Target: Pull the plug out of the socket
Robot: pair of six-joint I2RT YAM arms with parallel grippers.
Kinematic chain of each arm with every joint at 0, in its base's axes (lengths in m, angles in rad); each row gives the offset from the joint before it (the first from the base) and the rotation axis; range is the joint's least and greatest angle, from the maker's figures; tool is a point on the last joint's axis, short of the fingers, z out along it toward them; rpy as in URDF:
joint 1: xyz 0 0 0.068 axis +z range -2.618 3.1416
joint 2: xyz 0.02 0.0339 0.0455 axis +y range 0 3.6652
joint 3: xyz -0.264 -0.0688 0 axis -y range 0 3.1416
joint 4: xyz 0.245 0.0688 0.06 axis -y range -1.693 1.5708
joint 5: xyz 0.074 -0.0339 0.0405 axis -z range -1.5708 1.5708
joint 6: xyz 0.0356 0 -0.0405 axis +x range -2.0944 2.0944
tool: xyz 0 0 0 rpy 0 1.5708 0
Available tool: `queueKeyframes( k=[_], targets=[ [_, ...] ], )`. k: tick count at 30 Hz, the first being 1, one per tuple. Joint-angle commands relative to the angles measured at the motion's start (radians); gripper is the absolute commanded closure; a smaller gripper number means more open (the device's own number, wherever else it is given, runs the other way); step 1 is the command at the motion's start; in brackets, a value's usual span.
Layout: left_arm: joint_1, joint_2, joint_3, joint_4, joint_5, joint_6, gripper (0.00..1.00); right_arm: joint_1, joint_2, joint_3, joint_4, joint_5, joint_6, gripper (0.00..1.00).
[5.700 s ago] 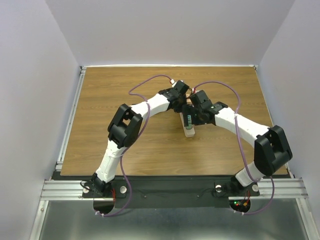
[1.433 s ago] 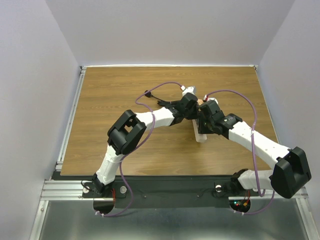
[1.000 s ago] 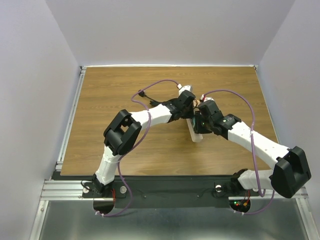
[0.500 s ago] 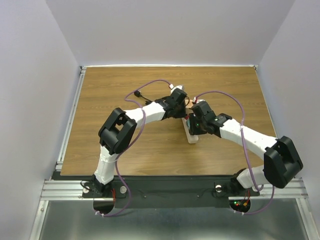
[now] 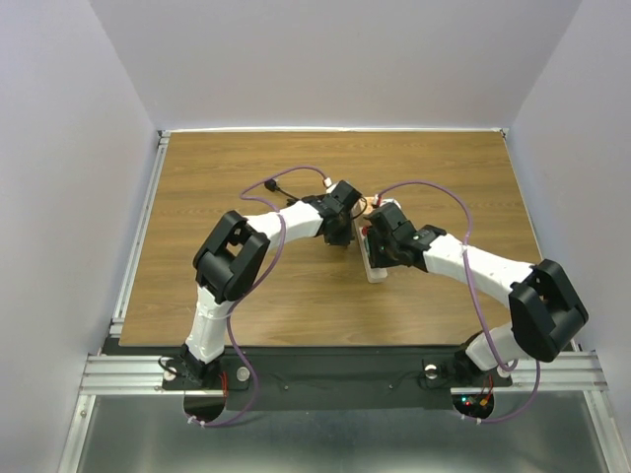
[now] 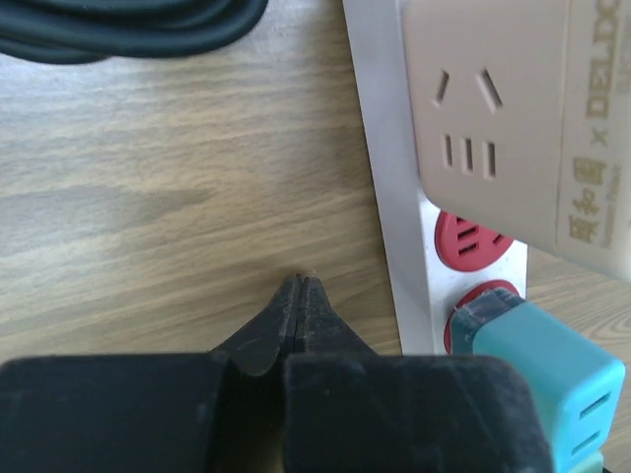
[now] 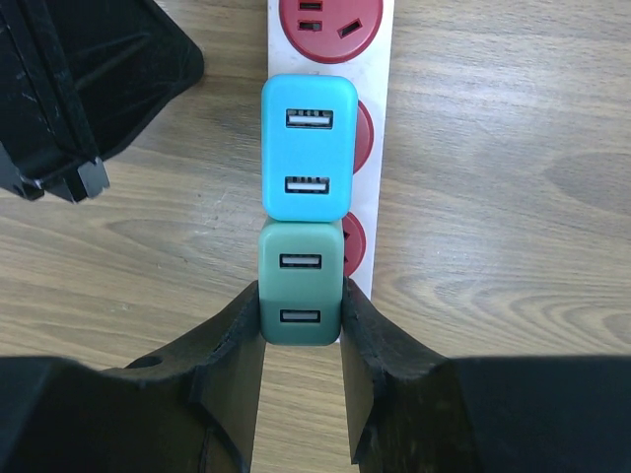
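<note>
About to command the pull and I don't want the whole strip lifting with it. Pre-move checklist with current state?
1. Right gripper closed on the green plug, one finger against each side: ok.
2. Green plug seated in the socket, not yet pulled: ok.
3. Left gripper pinning the socket down: not ok. It is shut and sits over the table beside the socket, not on it.
4. Blue plug clear of the right fingers: ok, though it abuts the green plug.
5. Black cord free of snags: cannot tell.
</note>
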Motion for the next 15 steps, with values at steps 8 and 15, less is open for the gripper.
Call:
queueKeyframes(
  k=[8,15],
  targets=[
    [-0.011,-0.108,0.112,0.02,-0.021,0.034,0.98,0.025,0.017,0.033,0.098,-0.003,0.005,1.0],
    [-0.003,0.051,0.316,-0.092,0.068,0.109,1.0,0.029,0.027,0.044,0.1,-0.003,0.005,1.0]
  ],
)
